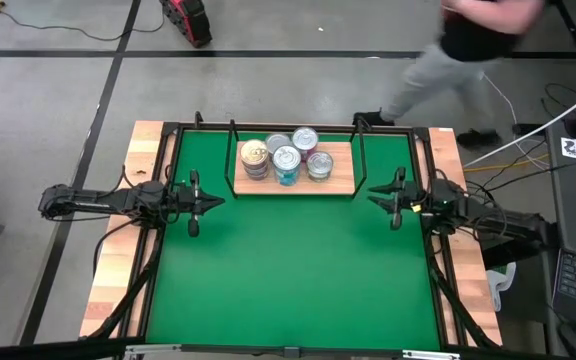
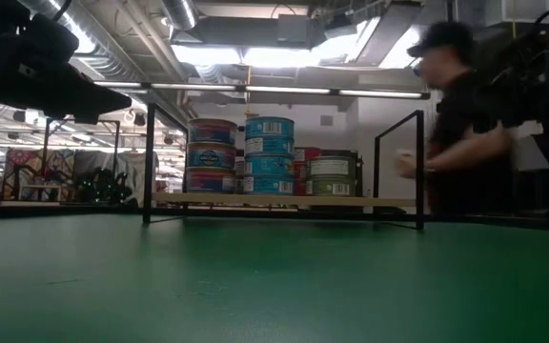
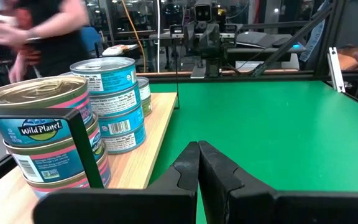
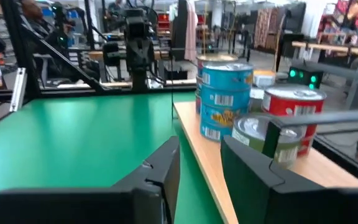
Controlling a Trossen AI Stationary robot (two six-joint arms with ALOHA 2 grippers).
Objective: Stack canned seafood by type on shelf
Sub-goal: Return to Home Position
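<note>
- The step in hand seems to be the return to rest; the left gripper (image 1: 208,199) hangs over the green mat (image 1: 288,280) just before the left end of the shelf (image 1: 343,182), fingers pressed together and holding nothing; the right gripper (image 1: 376,196) mirrors it at the right end, fingers apart and empty
- To do it well, I think each arm should draw straight back to its own side, away from the wire posts (image 2: 149,162) and the stacks
- The tins (image 1: 286,160) stand on the shelf in upright stacks, lids up, axis vertical; the long side of the shelf runs left to right along the far edge of the mat
</note>
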